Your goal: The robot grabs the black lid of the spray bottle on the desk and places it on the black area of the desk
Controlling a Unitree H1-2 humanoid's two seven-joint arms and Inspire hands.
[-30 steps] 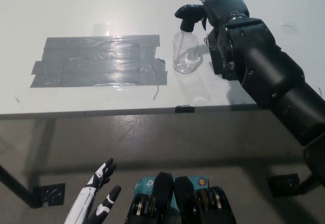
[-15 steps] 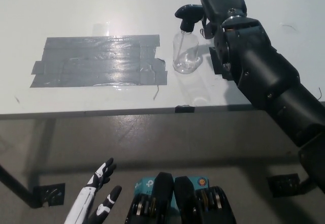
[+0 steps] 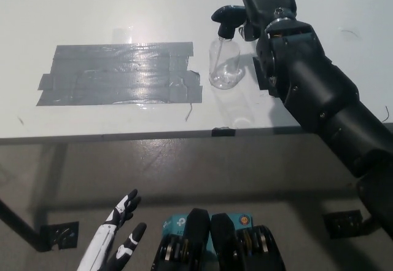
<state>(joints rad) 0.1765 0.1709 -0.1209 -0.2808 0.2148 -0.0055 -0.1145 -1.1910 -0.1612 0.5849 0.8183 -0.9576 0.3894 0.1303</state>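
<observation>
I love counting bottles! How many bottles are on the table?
1. The clear spray bottle with its black lid stands upright on the desk, beside the dark taped area, next to the right hand.

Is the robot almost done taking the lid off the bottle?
Not yet. The black lid sits on the clear bottle. The right hand is beside it; whether it holds it is unclear. The dark patch has nothing on it. The left hand rests below the desk.

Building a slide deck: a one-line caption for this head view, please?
Black right hand beside the spray bottle's black lid; white left hand rests low, open.
</observation>
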